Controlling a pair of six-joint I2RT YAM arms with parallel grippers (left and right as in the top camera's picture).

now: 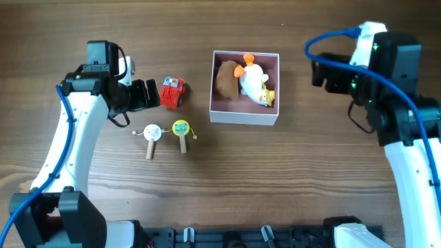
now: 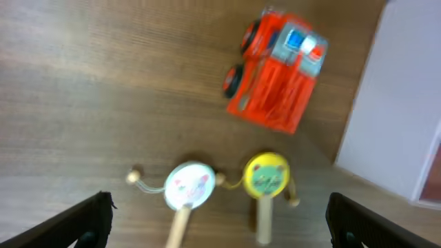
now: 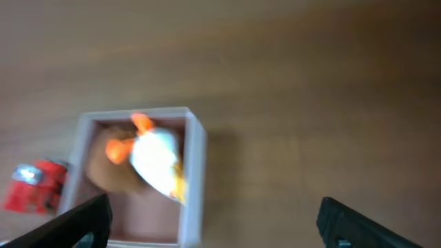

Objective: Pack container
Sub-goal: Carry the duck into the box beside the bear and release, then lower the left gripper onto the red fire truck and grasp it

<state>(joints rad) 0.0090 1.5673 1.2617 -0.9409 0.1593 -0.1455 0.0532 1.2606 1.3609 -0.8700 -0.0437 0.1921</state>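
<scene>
Container (image 1: pixel 244 118) at upper centre of the overhead frame, on the tabletop (image 1: pixel 289 179), already holding a brown plush (image 1: pixel 225 81) and a white duck plush (image 1: pixel 253 84); red truck (image 1: pixel 172 92) and two drum rattles (image 1: pixel 152 132) outside to its left, so packing judged partly done. Left claw (image 1: pixel 148 95) just beside the truck, right claw (image 1: pixel 320 72) at upper right, apart from the box. From the left wrist: fingers (image 2: pixel 83 220) spread wide and empty, truck and both rattles ahead, a detail unreadable from above. From the right wrist: fingers parted too, nothing held, container at lower left, truck at the left edge, rattles out of frame.
</scene>
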